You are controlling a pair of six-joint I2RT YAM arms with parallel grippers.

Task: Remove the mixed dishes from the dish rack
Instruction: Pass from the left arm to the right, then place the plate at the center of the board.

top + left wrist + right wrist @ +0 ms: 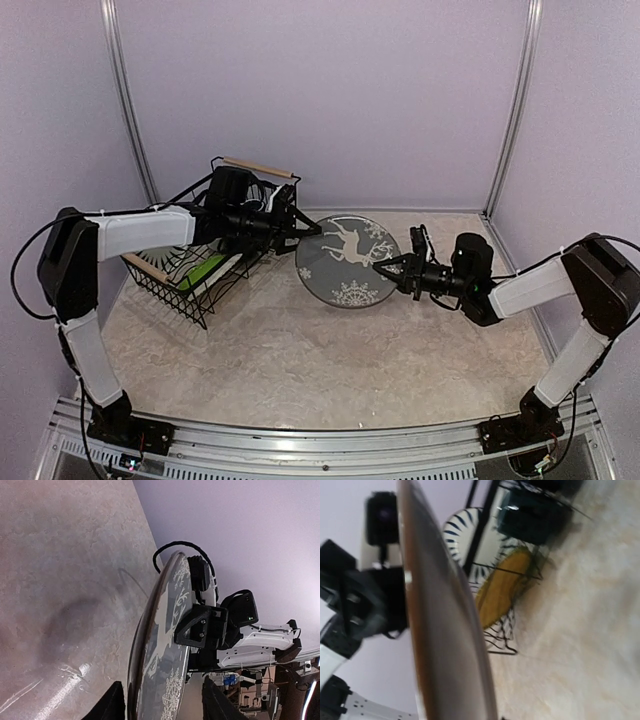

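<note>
A dark grey plate [345, 262] printed with a white deer and snowflakes hangs above the table [300, 370], just to the right of the dish rack [172, 288] and between the two arms, its decorated face turned up toward the overhead camera. The right gripper [383, 266] is clamped tight on the plate's right-hand rim, one black finger pressed flat against the decorated face in the left wrist view. Across from it, the left gripper [312, 230] straddles the opposite rim with its jaws partly apart, a sliver of space showing between one finger and the plate's face, so it grips nothing. The plate casts a soft shadow on the marbled beige tabletop beneath it. Behind the left arm, the black wire rack sits at the table's left rear, a light wooden handle [258, 167] at its far end and another on its near side. Upright in its wires are a black-and-white striped plate [457, 535], a woven yellow plate [502, 590] and a green plate [205, 270]; a dark, blurred vessel [530, 515] shows at the rack's edge in the right wrist view. Pale lilac walls [320, 100] enclose the scene.
</note>
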